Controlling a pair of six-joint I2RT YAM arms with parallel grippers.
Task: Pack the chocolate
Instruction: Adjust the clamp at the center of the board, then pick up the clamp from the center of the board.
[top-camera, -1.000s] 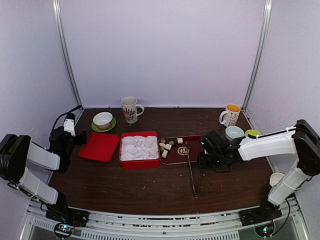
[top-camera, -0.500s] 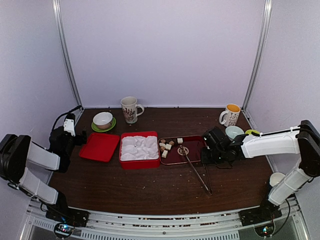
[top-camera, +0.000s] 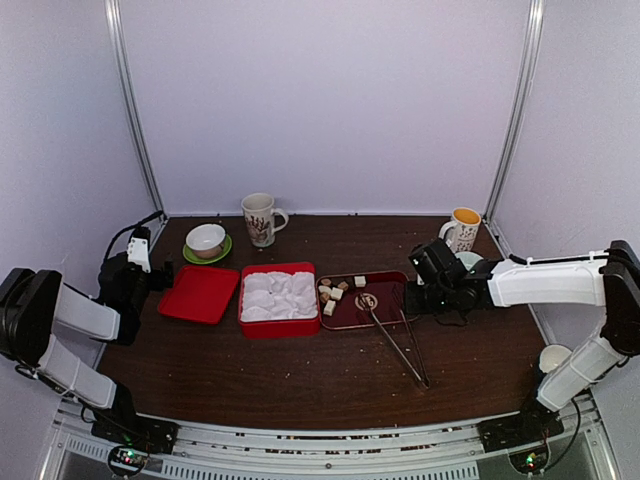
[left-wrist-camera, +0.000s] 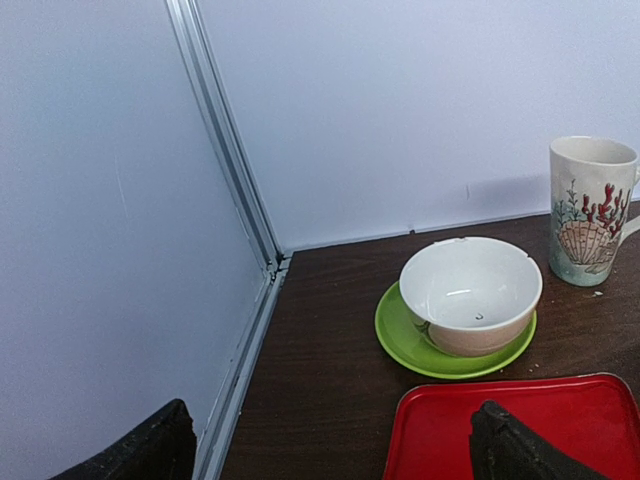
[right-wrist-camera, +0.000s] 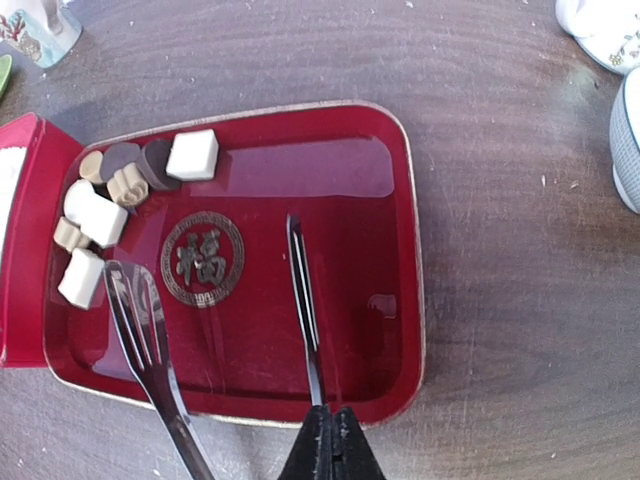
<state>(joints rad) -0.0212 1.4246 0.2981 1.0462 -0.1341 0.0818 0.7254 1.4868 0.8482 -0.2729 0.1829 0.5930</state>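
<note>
Closing in the last second, the right gripper (right-wrist-camera: 328, 442) now has its fingers pressed together on nothing, above one thin arm of the metal tongs (right-wrist-camera: 300, 290); the tongs' joined end still lies on the table (top-camera: 300, 385) in front of the dark-red tray (right-wrist-camera: 400, 200); both tips now reach over the tray's middle, spread well apart; the chocolate (right-wrist-camera: 192, 155) sits untouched in the tray's left end, with the red box (top-camera: 278, 326) just beside the tray on that side; the tool is not yet in hand, so picking can't begin, and a pinch on a single arm may not squeeze the tongs; the left gripper (left-wrist-camera: 328, 420), far left of the tray, stays wide apart, holding nothing.
</note>
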